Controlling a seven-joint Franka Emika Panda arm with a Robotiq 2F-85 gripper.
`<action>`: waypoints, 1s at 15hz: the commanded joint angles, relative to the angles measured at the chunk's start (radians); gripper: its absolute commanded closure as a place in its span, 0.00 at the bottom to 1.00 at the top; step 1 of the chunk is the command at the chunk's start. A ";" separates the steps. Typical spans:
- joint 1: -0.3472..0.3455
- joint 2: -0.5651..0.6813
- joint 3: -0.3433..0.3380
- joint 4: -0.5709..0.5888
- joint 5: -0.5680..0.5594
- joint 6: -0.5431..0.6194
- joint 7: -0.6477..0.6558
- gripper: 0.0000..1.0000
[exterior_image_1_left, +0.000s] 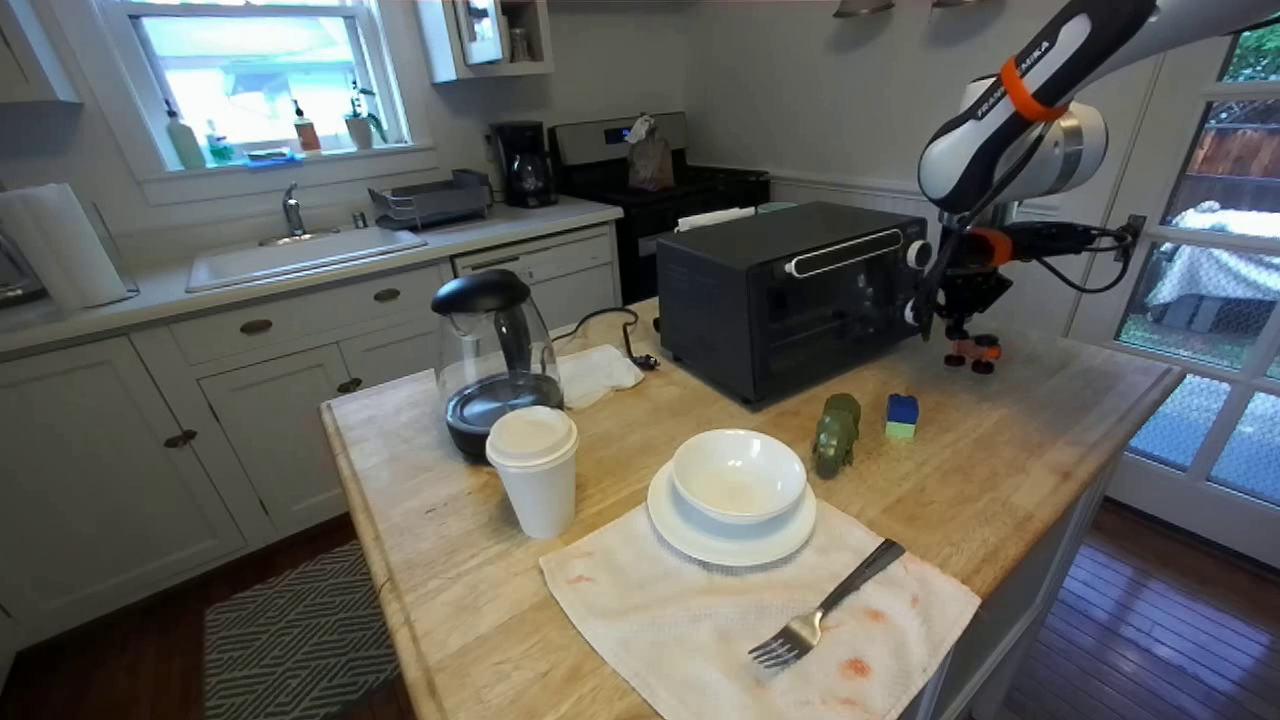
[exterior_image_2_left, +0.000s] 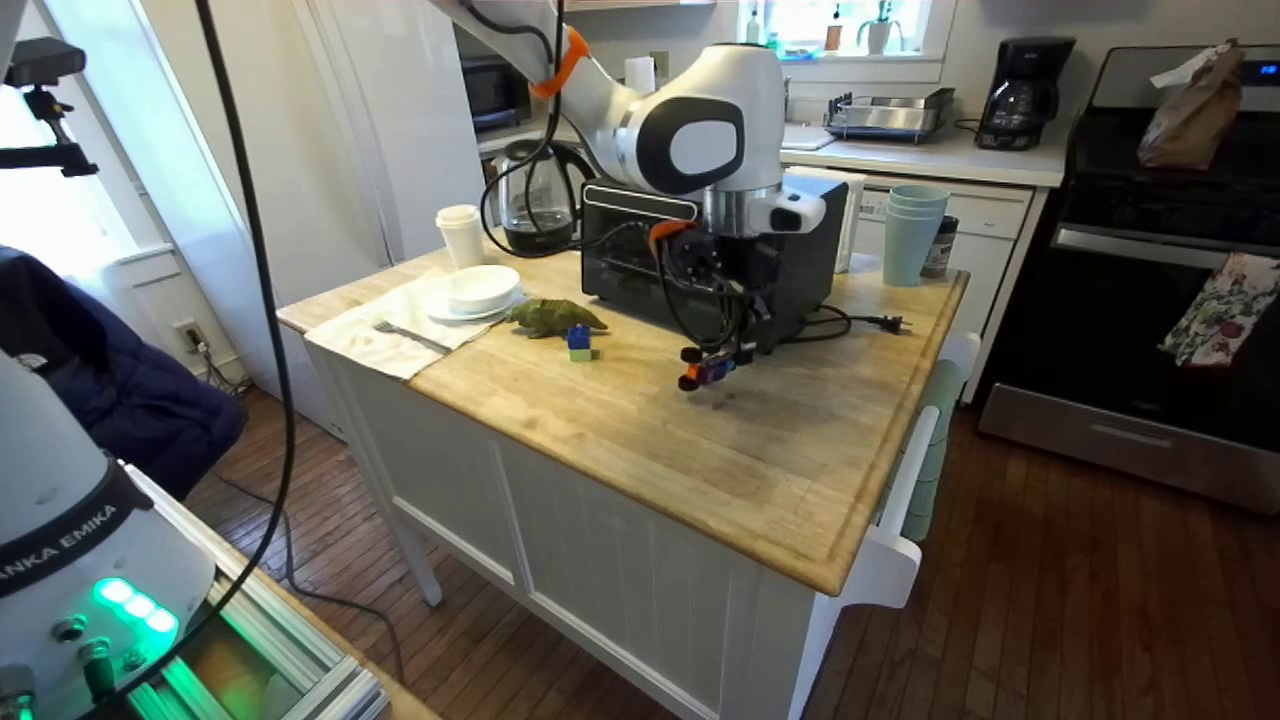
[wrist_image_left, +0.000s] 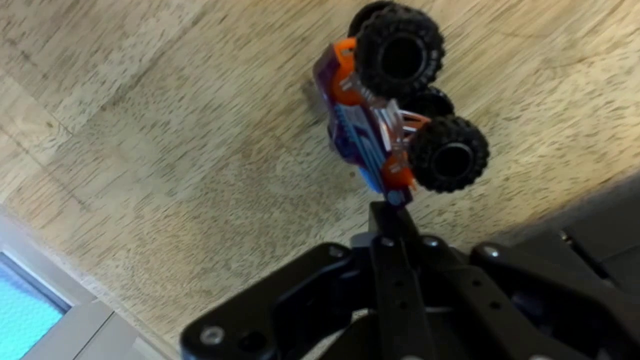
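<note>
A small toy monster truck (wrist_image_left: 370, 125), purple and orange with black wheels, hangs from the tips of my gripper (wrist_image_left: 392, 215). The jaws are closed on one narrow end of it, and its wheels face right in the wrist view. In an exterior view the truck (exterior_image_2_left: 708, 370) juts sideways from the gripper (exterior_image_2_left: 742, 352), seemingly just above the wooden tabletop (exterior_image_2_left: 640, 440). Beside the toaster oven (exterior_image_1_left: 800, 290), the truck (exterior_image_1_left: 972, 352) also shows under the gripper (exterior_image_1_left: 957, 325). Nearest on the table are a blue and green block (exterior_image_1_left: 901, 416) and a green dinosaur toy (exterior_image_1_left: 837, 435).
A white bowl (exterior_image_1_left: 740, 475) rests on a plate over a cloth (exterior_image_1_left: 640, 600), with a fork (exterior_image_1_left: 825, 605) beside it. A paper cup (exterior_image_1_left: 536, 475) and a glass kettle (exterior_image_1_left: 497, 360) stand farther along. Stacked blue-green cups (exterior_image_2_left: 912, 235) and a jar (exterior_image_2_left: 940, 247) are near the table's edge.
</note>
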 joint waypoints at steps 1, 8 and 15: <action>0.105 -0.075 -0.068 -0.150 -0.130 0.144 0.113 1.00; 0.356 -0.068 -0.304 -0.274 -0.390 0.340 0.382 1.00; 0.643 0.042 -0.603 -0.310 -0.565 0.399 0.587 1.00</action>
